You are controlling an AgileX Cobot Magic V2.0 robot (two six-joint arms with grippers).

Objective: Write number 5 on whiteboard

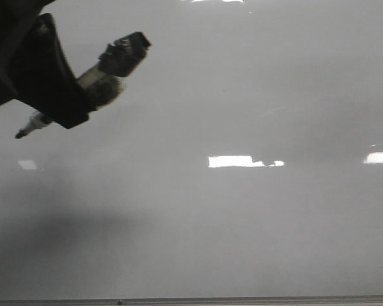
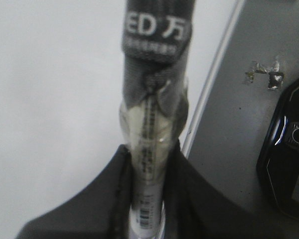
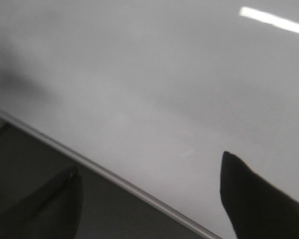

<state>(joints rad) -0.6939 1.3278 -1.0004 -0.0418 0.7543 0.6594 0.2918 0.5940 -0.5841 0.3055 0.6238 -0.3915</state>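
No number 5 is seen yet on the whiteboard point(image 1: 242, 223), a glossy, stiff surface. One marker point(image 1: 83, 89), light and slick, is gripped mid-barrel by the left tool point(image 2: 148, 189) near the upper left corner, tip off the board. Light pressure is judged best. The right tool point(image 3: 149, 199) is held open near the bottom rail point(image 3: 114, 181).

A: What blocks the whiteboard point(image 1: 242, 223)?
B: Only the left end effector point(image 1: 48, 89) with its marker point(image 1: 83, 86), up in the front view's top-left corner. The remaining surface lies open (just glare patches).
A: And off the board?
B: A dark device point(image 2: 289, 154) lies past the rail point(image 2: 214, 74).
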